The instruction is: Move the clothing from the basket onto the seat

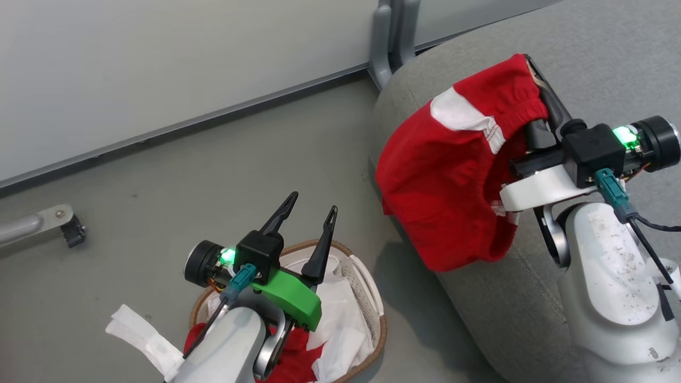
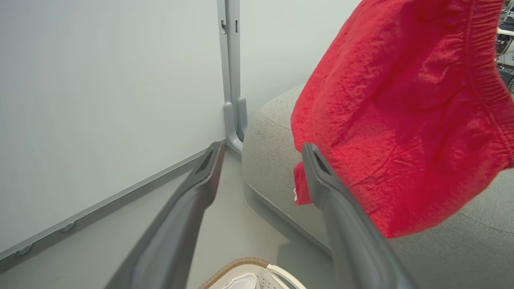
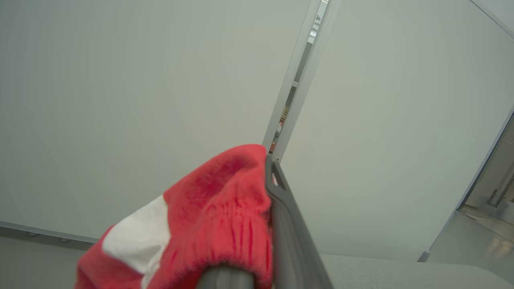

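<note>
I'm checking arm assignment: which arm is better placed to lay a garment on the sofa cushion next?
Right. The right end effector is shut on the red garment, which hangs at the cushion's edge. The left end effector is open and empty above the basket.

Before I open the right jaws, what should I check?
1. Grip: right gripper jaws shut on the red garment: ok.
2. Drop spot: red garment wholly above the seat: cannot tell; it hangs at the rounded edge.
3. Spare arm: left gripper jaws open, empty: ok.
4. Clearance: left gripper apart from the garment: ok.
5. Job done: not ok; red fabric lies in the basket.
</note>
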